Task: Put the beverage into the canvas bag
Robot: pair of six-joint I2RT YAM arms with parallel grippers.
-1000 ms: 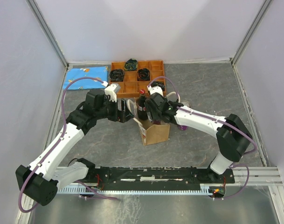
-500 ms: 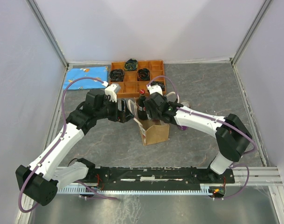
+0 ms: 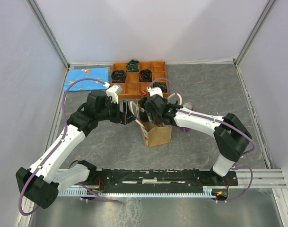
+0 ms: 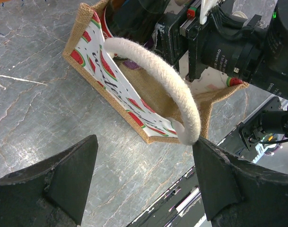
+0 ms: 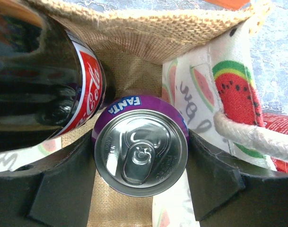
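Note:
The canvas bag (image 3: 158,135) stands upright mid-table, tan with watermelon-print lining and white rope handles (image 4: 159,72). My right gripper (image 5: 141,161) is lowered into the bag's mouth, shut on a purple Fanta can (image 5: 141,152) seen from above, a finger on each side. A Coca-Cola bottle (image 5: 44,90) stands in the bag beside the can. My left gripper (image 4: 144,175) is open just left of the bag (image 4: 129,101); one handle loop rests against its right finger. In the top view the left gripper (image 3: 129,113) is left of the bag and the right gripper (image 3: 155,116) is in its mouth.
A wooden compartment tray (image 3: 139,78) with black cable coils sits behind the bag. A blue patterned cloth (image 3: 87,78) lies at the back left. A small round object (image 3: 188,105) lies right of the bag, behind the right arm.
The right arm has shifted slightly left and lower over the bag with the can. The left arm has not moved.

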